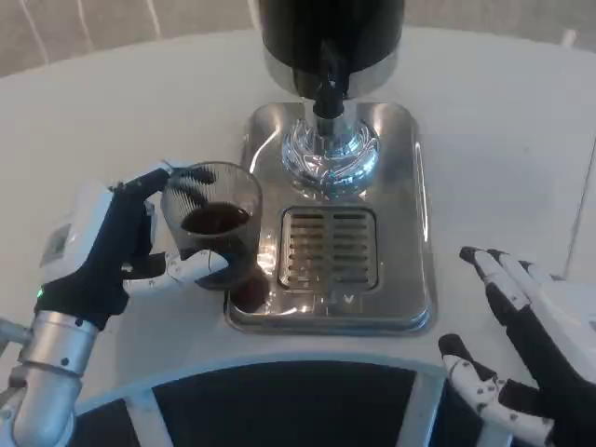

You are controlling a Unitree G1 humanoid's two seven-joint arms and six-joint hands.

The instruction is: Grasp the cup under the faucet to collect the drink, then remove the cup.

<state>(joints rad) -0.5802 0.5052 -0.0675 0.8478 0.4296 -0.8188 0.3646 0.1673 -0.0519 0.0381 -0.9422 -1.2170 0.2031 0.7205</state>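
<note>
- Cup: a clear, dark-tinted tumbler holding dark liquid, roughly half full. It is held upright at the left edge of the drip tray, over the tray's front-left corner and partly over the desk. Its base is lifted clear of the tray.
- Left hand: positioned at the left side of the cup. Its fingers are wrapped around the cup wall, one set at the rim level behind the cup and another across the lower front; the cup is gripped.
- Right hand: located near the front-right edge of the desk, well apart from the tray and the cup. Its fingers are spread and extended, holding nothing.
- Faucet: a black spout projecting down from the black dispenser body at the rear of the tray. The cup is not beneath it; it is held to the front-left of the spout.
- Drip tray: polished steel, rectangular, with a slotted grille in its centre and a round chrome base directly under the spout.
- Desk: white surface with a curved front edge.
</note>
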